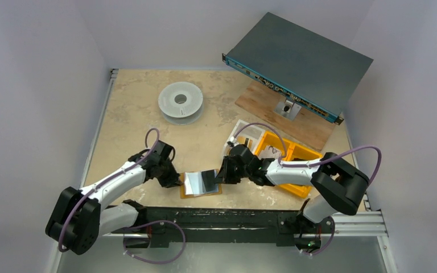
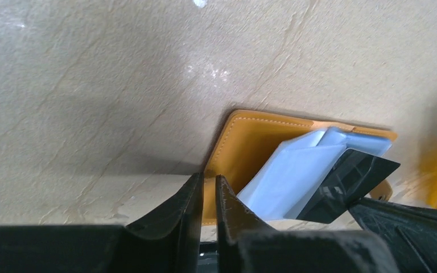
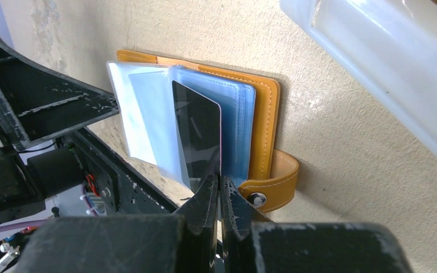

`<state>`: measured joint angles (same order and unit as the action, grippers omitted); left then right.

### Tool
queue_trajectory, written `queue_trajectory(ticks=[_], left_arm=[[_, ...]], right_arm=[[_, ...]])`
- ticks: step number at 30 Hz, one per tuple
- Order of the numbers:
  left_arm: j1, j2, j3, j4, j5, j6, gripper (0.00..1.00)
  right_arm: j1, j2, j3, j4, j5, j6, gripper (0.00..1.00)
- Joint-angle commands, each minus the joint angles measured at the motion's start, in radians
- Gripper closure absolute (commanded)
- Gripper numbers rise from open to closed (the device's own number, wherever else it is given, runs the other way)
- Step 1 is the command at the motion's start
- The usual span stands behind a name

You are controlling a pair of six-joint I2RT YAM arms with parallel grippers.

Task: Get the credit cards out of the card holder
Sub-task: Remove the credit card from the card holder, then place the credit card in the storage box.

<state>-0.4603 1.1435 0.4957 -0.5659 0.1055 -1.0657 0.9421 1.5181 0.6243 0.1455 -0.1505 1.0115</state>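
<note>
Beige stone-look table (image 1: 136, 114), white walls around. A spool (image 1: 180, 101) sits well back. The left gripper (image 1: 173, 181) is at the holder's (image 1: 201, 185) left edge, fingers nearly together with a thin slit; whether they nip the cover, I cannot tell. The holder lies open and flat between the arms, sleeves fanned. The right gripper (image 3: 219, 185) is clamped on a dark card's (image 3: 198, 133) long right edge. The card's long axis lies front to back, but the pull likely runs right, toward the bins (image 1: 287, 156) beside that arm.
</note>
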Motion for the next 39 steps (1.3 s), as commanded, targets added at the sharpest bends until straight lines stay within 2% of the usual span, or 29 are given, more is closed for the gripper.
queue_trajectory(ticks=[1,3,11,18,32,39], left_arm=[[-0.001,-0.061,0.044,-0.067,-0.015,0.095,0.83],[-0.001,-0.078,0.060,-0.073,0.000,0.112,0.77],[-0.004,-0.141,0.112,-0.085,0.068,0.148,0.66],[-0.016,-0.150,0.123,0.024,0.208,0.170,0.55],[-0.018,-0.133,0.065,0.249,0.384,0.121,0.44],[-0.018,-0.143,0.017,0.421,0.483,0.058,0.44]], right_arm=[[-0.003,-0.007,0.036,-0.023,0.018,-0.024,1.00],[-0.003,-0.013,0.042,-0.032,0.022,-0.026,1.00],[-0.003,-0.083,0.068,-0.093,0.043,-0.030,1.00],[-0.003,-0.136,0.100,-0.142,0.055,-0.030,1.00],[-0.015,-0.220,0.137,-0.198,0.055,-0.028,1.00],[-0.095,-0.298,0.100,-0.120,-0.081,0.006,1.00]])
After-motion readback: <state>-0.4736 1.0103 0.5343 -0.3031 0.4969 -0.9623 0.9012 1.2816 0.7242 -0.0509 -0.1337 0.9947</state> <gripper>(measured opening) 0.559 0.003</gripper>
